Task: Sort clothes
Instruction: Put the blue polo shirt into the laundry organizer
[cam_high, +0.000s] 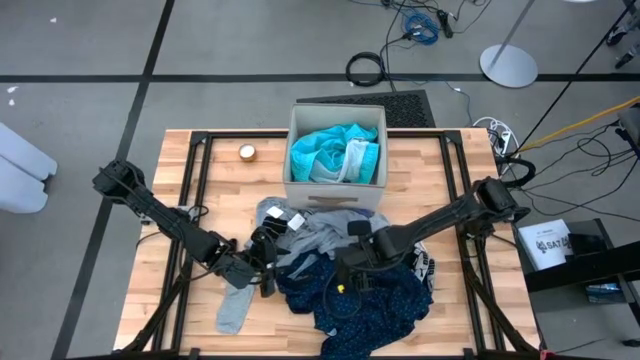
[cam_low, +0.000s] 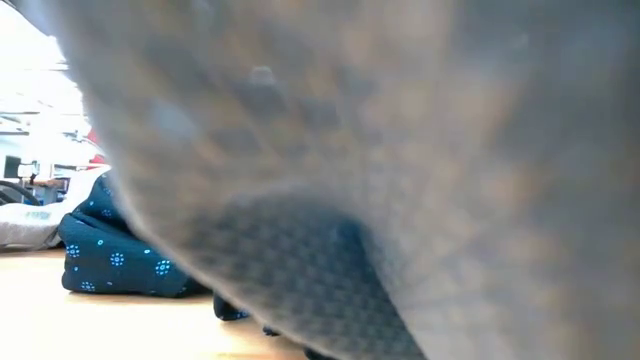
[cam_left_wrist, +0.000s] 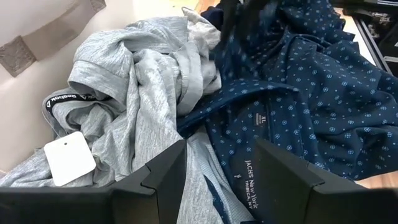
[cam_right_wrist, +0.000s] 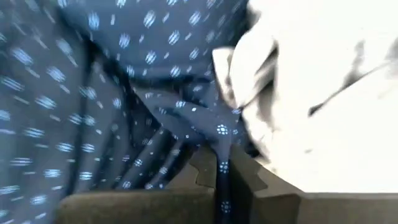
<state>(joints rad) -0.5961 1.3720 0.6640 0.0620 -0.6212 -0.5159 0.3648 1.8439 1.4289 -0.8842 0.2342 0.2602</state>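
We see our clothes heaped in the middle of the wooden table (cam_high: 200, 150), just in front of the beige box (cam_high: 335, 190) holding the turquoise garment (cam_high: 335, 153). The table's far left corner has a small round object near it. The navy dotted shirt (cam_high: 370, 300) spreads toward the front edge. Our right gripper (cam_right_wrist: 222, 180) pinches a fold of it. Our left gripper (cam_left_wrist: 217, 168) hangs open over the grey garment (cam_left_wrist: 137, 81). A grey sock (cam_high: 233, 308) lies longways toward the front.

"Reebok" runs along the grey garment's waistband (cam_left_wrist: 65, 99). The navy dotted shirt's neck label (cam_left_wrist: 254, 177) reads "JACHS New York", with "XL" above it.
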